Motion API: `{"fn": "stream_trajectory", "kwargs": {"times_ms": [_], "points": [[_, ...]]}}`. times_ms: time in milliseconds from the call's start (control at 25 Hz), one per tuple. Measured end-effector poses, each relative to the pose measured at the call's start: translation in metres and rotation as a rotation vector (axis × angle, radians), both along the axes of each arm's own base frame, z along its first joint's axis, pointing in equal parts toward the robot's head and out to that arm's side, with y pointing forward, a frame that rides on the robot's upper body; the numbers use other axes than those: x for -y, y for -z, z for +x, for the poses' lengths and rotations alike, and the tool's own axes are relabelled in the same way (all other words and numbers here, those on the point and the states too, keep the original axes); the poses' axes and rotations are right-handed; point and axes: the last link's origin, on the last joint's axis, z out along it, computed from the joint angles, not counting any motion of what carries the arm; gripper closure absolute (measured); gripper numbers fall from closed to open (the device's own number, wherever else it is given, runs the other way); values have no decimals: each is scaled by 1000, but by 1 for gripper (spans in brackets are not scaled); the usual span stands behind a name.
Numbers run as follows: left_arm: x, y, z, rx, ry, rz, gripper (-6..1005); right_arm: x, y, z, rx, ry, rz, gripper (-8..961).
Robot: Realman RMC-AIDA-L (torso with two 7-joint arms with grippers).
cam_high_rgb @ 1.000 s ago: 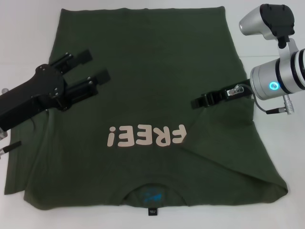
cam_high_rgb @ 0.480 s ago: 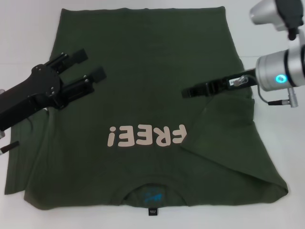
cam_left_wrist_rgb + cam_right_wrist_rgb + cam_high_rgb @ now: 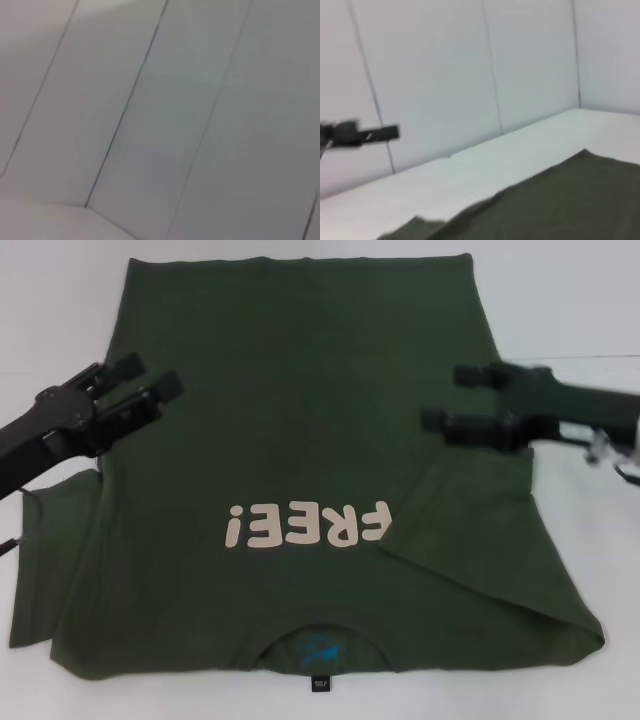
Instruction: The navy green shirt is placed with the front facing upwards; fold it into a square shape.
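Note:
The navy green shirt [image 3: 300, 440] lies flat on the white table [image 3: 560, 300], front up. Its pale "FREE!" lettering [image 3: 305, 525] reads upside down and the collar [image 3: 318, 650] sits at the near edge. The sleeve on my right side is folded in over the body [image 3: 480, 530]. My left gripper [image 3: 150, 377] hovers open over the shirt's left edge, holding nothing. My right gripper [image 3: 448, 398] hovers open over the shirt's right edge, also holding nothing. The right wrist view shows the shirt [image 3: 560, 200] and, far off, the left gripper [image 3: 365, 134].
The shirt's left sleeve [image 3: 50, 540] lies out on the table at the near left. Bare white table [image 3: 485, 165] surrounds the cloth on all sides. The left wrist view shows only pale wall panels [image 3: 160, 120].
My left gripper has drawn back to the left, off the chest to the shirt's edge. My right gripper has pulled back rightward and turned, so both fingers now show spread apart.

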Motion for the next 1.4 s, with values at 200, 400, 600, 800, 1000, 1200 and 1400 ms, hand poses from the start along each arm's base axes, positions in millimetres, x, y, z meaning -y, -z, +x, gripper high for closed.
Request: {"fn": "stream_trajectory", "kwargs": {"times_ms": [200,400,600,800,1000,1200,1400], "points": [[2,-3,-10,-20,-66,-20,140,39,-4,21,22,-106,-74,47],[9,-4,-22,-28,-147,-72,140,84,-13,27,30,-272,-200,22],[21,-16,-32,-80,-228,-167,140,101,-22,35,58,-266,-223,22],[38,-43,-38,-135,-363,-255,140,101,-17,36,60,-274,-218,22],[53,-70,-45,-150,-529,-279,140,100,-1,33,56,-278,-222,22],[62,-81,-52,-191,-716,-357,140,101,13,30,12,-295,-261,22],[62,-76,-50,-192,-782,-441,140,101,19,31,5,-295,-272,23]]}}
